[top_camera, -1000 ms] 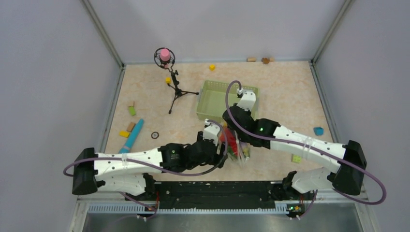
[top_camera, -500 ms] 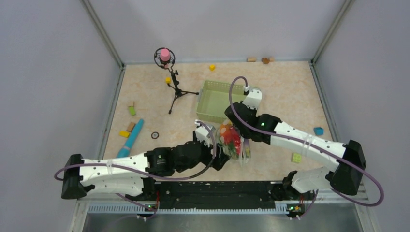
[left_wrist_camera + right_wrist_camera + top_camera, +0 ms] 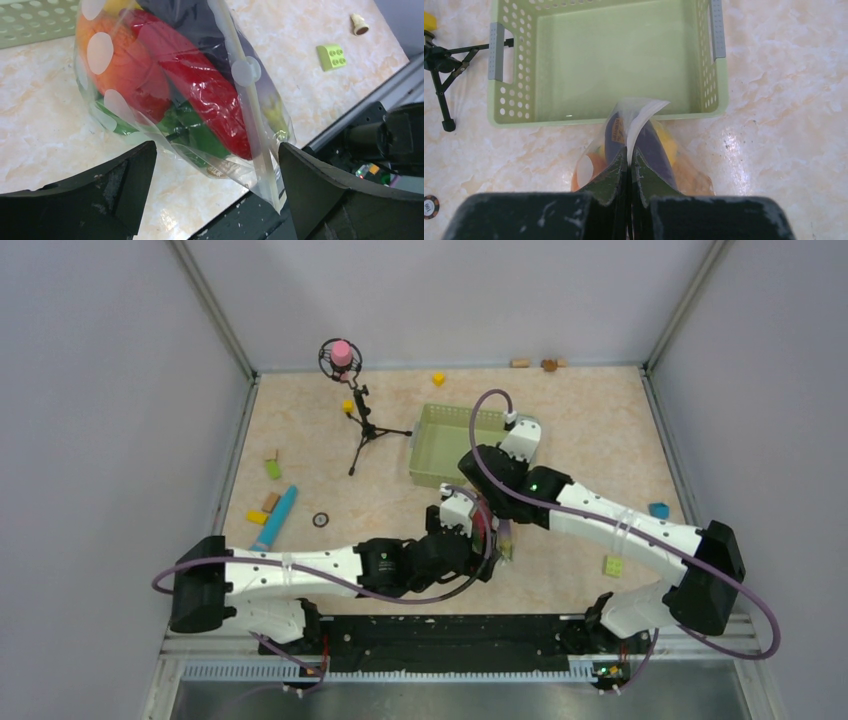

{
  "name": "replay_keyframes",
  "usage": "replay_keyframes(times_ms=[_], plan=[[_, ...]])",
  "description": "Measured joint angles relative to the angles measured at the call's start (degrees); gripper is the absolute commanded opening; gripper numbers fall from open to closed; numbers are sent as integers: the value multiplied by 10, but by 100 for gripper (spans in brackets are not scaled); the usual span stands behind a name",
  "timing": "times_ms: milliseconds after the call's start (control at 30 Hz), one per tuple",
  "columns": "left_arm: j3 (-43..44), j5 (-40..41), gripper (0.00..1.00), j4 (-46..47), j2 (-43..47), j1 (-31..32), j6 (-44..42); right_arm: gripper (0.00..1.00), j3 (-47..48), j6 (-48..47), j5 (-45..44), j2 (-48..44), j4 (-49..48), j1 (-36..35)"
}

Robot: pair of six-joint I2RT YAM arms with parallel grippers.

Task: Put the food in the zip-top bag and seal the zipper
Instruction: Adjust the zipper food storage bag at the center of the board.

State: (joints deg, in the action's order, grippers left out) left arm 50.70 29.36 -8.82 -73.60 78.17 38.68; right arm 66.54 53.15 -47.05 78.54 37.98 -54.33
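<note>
**A:** Biggest first: the bench (image 3: 600,420) carries one green mesh basket (image 3: 609,120). One zip-top bag (image 3: 175,90) stands just on the near side of that basket, held upright.

**B:** Here's why it's upright. The right gripper (image 3: 629,155) has its fingers pinched shut on the bag's top edge, so I'd say the load sags away from the mouth.

**A:** And the left gripper (image 3: 215,167) has its fingers spread wide, one on either side of the bag, gripping nothing. It looks poised to press that mouth.

**B:** Counting food through the plastic: one red chili (image 3: 205,95), one orange piece (image 3: 120,60), one green pepper (image 3: 195,132), one eggplant (image 3: 650,146), one lemon (image 3: 665,139). The cabbage I can't pick out.

**A:** It's all in the bag, nothing in the basket. Smallest of all is one zipper (image 3: 251,100), the whitish strip along the bag's edge. Whether it's sealed, I can't tell.
</note>
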Motion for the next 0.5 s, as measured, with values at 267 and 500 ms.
replay_keyframes(times_ms=[267, 500], plan=[[34, 54, 58, 14, -76, 2, 10, 0, 0, 7, 6, 0, 2, 17], [67, 126, 0, -35, -122, 7, 48, 0, -19, -1, 14, -9, -16, 25]])
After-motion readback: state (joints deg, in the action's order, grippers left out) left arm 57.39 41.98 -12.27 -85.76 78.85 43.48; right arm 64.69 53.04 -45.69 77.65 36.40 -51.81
